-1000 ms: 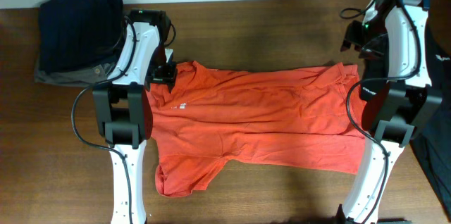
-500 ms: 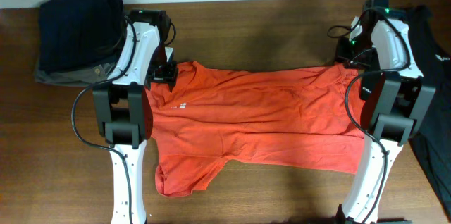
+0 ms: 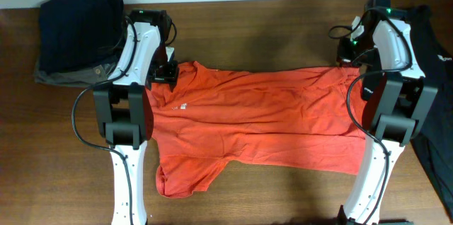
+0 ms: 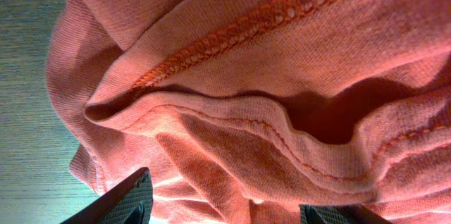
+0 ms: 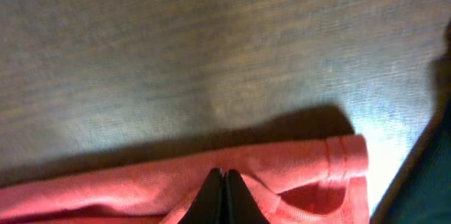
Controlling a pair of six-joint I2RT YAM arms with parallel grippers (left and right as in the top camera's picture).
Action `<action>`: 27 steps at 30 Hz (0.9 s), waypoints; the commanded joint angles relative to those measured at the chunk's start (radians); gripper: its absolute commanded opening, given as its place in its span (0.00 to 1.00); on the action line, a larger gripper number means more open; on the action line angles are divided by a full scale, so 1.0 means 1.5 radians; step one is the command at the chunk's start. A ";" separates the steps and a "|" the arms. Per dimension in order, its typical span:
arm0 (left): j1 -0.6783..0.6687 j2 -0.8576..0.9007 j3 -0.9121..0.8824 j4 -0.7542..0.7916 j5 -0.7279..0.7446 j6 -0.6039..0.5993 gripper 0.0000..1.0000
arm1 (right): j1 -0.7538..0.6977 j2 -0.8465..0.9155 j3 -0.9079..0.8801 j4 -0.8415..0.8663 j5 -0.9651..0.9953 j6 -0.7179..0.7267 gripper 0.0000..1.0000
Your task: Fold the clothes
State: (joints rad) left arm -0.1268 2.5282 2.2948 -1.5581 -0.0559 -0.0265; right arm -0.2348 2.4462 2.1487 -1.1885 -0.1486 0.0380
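The clothes, an orange-red T-shirt [image 3: 262, 119], lie spread flat across the wooden table [image 3: 255, 27], collar end to the left and hem to the right. My left gripper [image 3: 166, 73] sits at the shirt's far left corner. In the left wrist view the left gripper [image 4: 225, 211] is open, its fingertips [image 4: 130, 199] on either side of a bunched, stitched fold of shirt [image 4: 268, 111]. My right gripper [image 3: 348, 61] is at the far right hem corner. In the right wrist view the right gripper [image 5: 224, 176] is shut, pinching the hem edge of the shirt [image 5: 296, 164].
A stack of folded dark navy and grey garments [image 3: 76, 34] lies at the table's back left. A black garment [image 3: 437, 76] hangs off the right edge beside the right arm. Bare wood runs along the back and the front.
The right arm swung left and came down onto the far hem corner, and its jaws closed on the cloth. The left arm and the shirt stayed where they were.
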 commanded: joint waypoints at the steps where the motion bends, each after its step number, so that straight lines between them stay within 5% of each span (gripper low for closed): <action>1: 0.003 -0.023 -0.003 0.001 0.010 -0.002 0.65 | 0.004 0.000 0.019 -0.020 0.002 0.015 0.04; 11: 0.003 -0.023 -0.003 0.002 0.010 -0.002 0.66 | 0.004 -0.017 0.091 -0.145 0.002 0.046 0.04; 17: 0.007 -0.023 -0.003 0.003 -0.001 -0.002 0.48 | 0.003 -0.022 0.125 -0.229 0.019 0.051 0.04; 27: 0.055 -0.023 -0.003 -0.013 0.000 -0.002 0.43 | 0.002 -0.034 0.125 -0.326 0.161 0.143 0.04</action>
State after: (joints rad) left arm -0.0700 2.5282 2.2948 -1.5715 -0.0566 -0.0265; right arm -0.2348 2.4451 2.3188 -1.6520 -0.0013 0.1867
